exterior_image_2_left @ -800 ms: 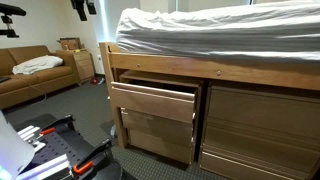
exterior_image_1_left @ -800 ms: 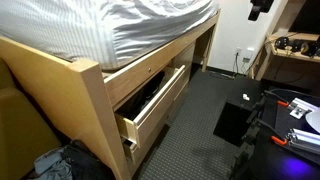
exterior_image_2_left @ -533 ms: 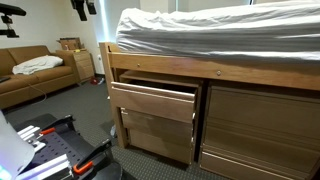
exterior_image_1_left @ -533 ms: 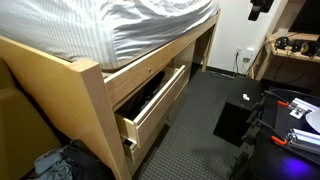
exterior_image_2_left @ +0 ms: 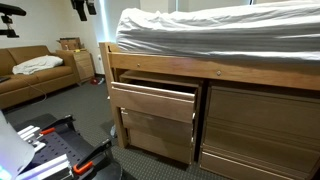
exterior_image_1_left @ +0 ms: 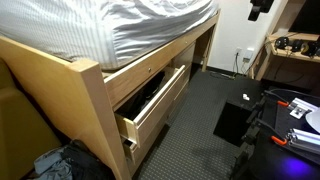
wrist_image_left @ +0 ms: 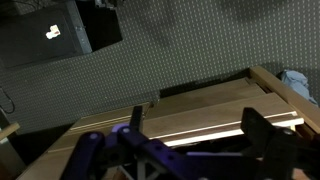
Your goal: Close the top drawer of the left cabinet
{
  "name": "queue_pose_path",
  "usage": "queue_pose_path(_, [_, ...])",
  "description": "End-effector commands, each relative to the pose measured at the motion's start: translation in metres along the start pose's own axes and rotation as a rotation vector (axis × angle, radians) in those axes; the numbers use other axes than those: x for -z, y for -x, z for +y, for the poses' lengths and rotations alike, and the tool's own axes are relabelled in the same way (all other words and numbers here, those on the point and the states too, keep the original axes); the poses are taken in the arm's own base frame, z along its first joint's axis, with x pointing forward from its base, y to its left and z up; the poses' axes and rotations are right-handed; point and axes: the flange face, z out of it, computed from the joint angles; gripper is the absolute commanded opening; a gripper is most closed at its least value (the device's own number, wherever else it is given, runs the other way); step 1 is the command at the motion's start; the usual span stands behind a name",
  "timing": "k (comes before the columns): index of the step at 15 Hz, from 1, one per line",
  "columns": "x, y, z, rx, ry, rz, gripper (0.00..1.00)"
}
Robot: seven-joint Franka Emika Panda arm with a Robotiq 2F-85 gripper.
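The top drawer (exterior_image_1_left: 152, 104) of the left cabinet (exterior_image_1_left: 93, 112) stands pulled far out, its dark inside showing. In the other exterior view the drawer's plain front (exterior_image_2_left: 152, 101) juts out from the cabinet (exterior_image_2_left: 112, 62) under the bed. In the wrist view my gripper (wrist_image_left: 200, 125) is open and empty, its two dark fingers spread over light wood (wrist_image_left: 200, 103) that looks like the drawer. A dark part at the top edge of both exterior views (exterior_image_1_left: 260, 8) (exterior_image_2_left: 83, 8) may be my gripper.
A mattress with striped sheets (exterior_image_1_left: 120, 25) lies on the bed frame. A lower drawer (exterior_image_2_left: 155, 135) sits below the top drawer. A black box (exterior_image_1_left: 235, 120) and gear lie on the carpet. A sofa (exterior_image_2_left: 30, 75), a desk (exterior_image_1_left: 290, 50) and a clothes pile (exterior_image_1_left: 60, 165) stand around.
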Motion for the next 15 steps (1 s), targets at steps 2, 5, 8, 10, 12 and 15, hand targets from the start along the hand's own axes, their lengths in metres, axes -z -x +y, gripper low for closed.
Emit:
queue_pose_path(2, [-0.085,0.010,-0.046,0.013,-0.063,-0.211,1.00])
queue_pose_path(5, [-0.152,0.019,-0.088,0.032,-0.082,-0.396,1.00])
queue_pose_path(8, [-0.183,-0.005,-0.106,0.090,-0.035,-0.493,1.00])
queue_pose_path(10, [-0.177,0.016,-0.100,0.088,-0.038,-0.465,1.00])
queue_pose_path(12, [-0.186,0.002,-0.106,0.090,-0.044,-0.488,1.00])
queue_pose_path(15, [-0.213,0.024,-0.110,-0.088,-0.089,-0.366,1.00])
